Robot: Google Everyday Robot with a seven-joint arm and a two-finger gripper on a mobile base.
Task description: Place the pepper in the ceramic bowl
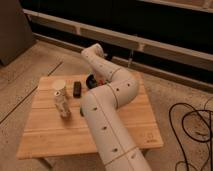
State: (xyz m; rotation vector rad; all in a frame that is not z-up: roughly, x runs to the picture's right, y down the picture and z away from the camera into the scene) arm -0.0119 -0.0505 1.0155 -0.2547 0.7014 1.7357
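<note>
The ceramic bowl (91, 80) is a dark round dish at the far side of the wooden table (45, 135), partly covered by my white arm (107, 105). A small red-orange bit next to the bowl's right side, against the arm, may be the pepper (102, 80). My gripper (96, 76) is at the end of the arm, low over the bowl, and mostly hidden by the forearm.
A small white cup (59, 87), a dark rectangular object (77, 89) and a pale upright object (63, 105) stand left of the arm. A dark edge (81, 111) peeks out beside the arm. Black cables (192, 127) lie on the floor to the right.
</note>
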